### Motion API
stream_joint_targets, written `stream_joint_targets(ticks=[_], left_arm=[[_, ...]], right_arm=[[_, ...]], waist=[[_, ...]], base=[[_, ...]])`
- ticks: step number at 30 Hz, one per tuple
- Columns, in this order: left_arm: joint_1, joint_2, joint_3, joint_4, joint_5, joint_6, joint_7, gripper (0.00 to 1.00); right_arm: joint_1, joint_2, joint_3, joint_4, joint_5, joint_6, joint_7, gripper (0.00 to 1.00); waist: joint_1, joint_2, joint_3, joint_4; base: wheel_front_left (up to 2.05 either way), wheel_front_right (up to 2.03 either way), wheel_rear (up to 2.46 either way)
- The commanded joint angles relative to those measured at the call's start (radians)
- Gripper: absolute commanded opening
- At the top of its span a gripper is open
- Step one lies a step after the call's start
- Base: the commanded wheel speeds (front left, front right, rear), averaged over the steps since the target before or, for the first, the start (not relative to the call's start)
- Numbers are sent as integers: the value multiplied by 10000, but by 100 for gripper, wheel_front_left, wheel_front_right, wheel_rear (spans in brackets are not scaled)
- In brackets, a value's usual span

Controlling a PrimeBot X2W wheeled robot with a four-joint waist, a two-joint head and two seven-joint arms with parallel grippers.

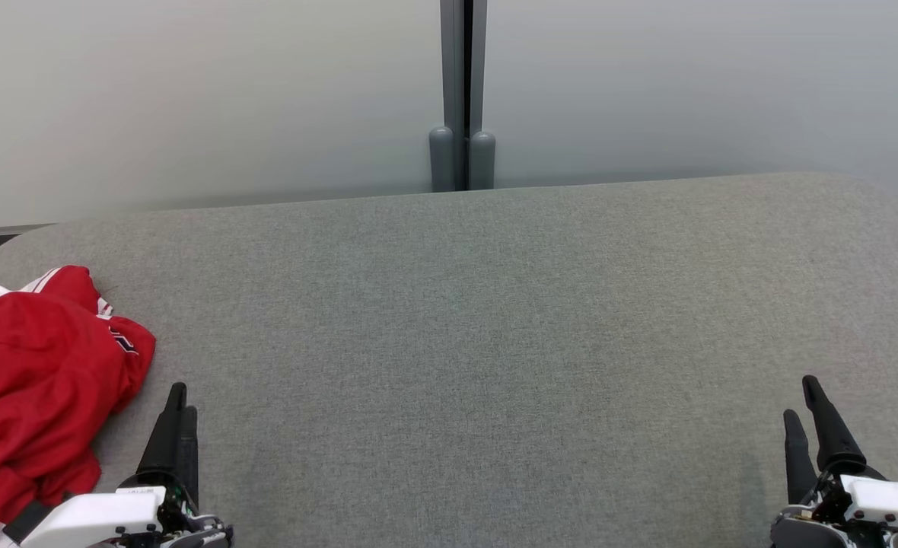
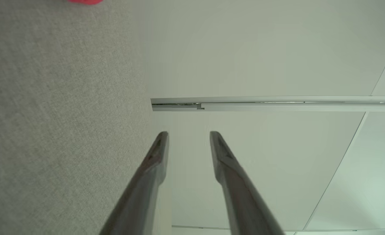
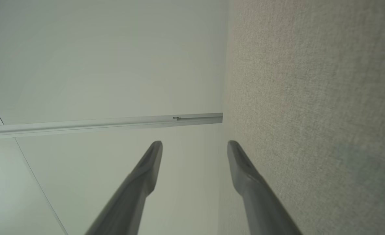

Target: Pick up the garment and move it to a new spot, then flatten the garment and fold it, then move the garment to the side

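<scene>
Opening step, pick-up not yet begun. The crumpled red garment (image 1: 34, 380) lies at 9 o'clock, near the left edge of the grey fabric table (image 1: 495, 342). The left gripper (image 1: 183, 399), just beside it, and the right gripper (image 1: 800, 397), at 4 o'clock, both stand parted and empty. The next move probably calls for the left gripper to reach toward 10 o'clock onto a fold. Open room runs from centre to 3 o'clock.

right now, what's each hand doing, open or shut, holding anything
left hand: open, holding nothing
right hand: open, holding nothing
</scene>
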Motion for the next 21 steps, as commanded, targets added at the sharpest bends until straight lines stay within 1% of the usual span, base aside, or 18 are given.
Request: stream_joint_targets(ticks=[1, 5, 9, 12, 21], left_arm=[[-209, 86, -52, -265, -14, -14, -91, 100], [-159, 97, -146, -452, 7, -16, -296, 100], [-122, 155, -266, -591, 358, -17, -521, 100], [-120, 176, -260, -672, 983, -18, -669, 100], [-107, 133, -69, -958, 3335, -21, -1063, 100]], right_arm=[[-193, -55, 139, -199, -20, 0, -107, 100], [-202, -67, 379, -237, -226, 0, -327, 100], [-212, -75, 530, -301, -918, 0, -525, 100], [-207, -78, 607, -355, -1612, 0, -665, 100], [-173, -91, 908, -732, -3838, 1, -1064, 100]], waist=[[0, 0, 1, 0], [0, 0, 3, -1], [0, 0, 4, -4], [0, 0, 4, -4], [0, 0, 22, 0]], base=[[0, 0, 0], [0, 0, 0], [0, 0, 0], [0, 0, 0], [0, 0, 0]])
